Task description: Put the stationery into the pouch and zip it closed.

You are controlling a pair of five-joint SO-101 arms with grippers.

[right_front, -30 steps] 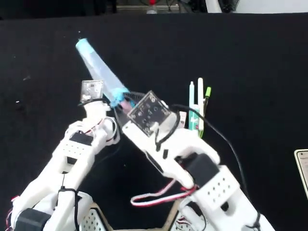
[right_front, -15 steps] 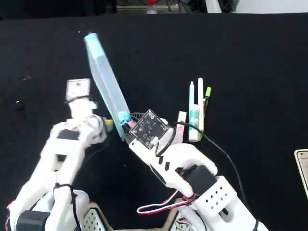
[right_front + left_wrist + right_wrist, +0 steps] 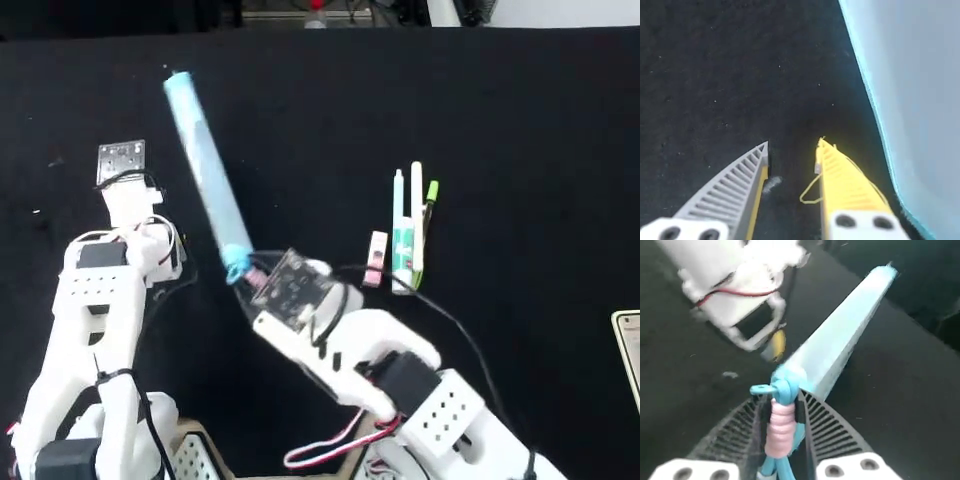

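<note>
One light-blue pouch (image 3: 205, 165) stretches slantwise over the black desk (image 3: 520, 120). Its near end, with a pink beaded pull (image 3: 780, 427), is clenched between the right gripper's (image 3: 784, 401) fingers, while the left gripper's (image 3: 792, 146) fingers are spread around nothing, the pouch just beside the yellow one and not between them. The high view adds the stationery, lying apart from the pouch on the right arm's side: three pens (image 3: 416, 205) side by side and one small pink piece (image 3: 376, 256) just beside them.

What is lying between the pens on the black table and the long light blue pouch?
A small pink block; bare black table separates the white and green pens and the block from the long light blue pouch. The right gripper grips the pouch's near end.
</note>
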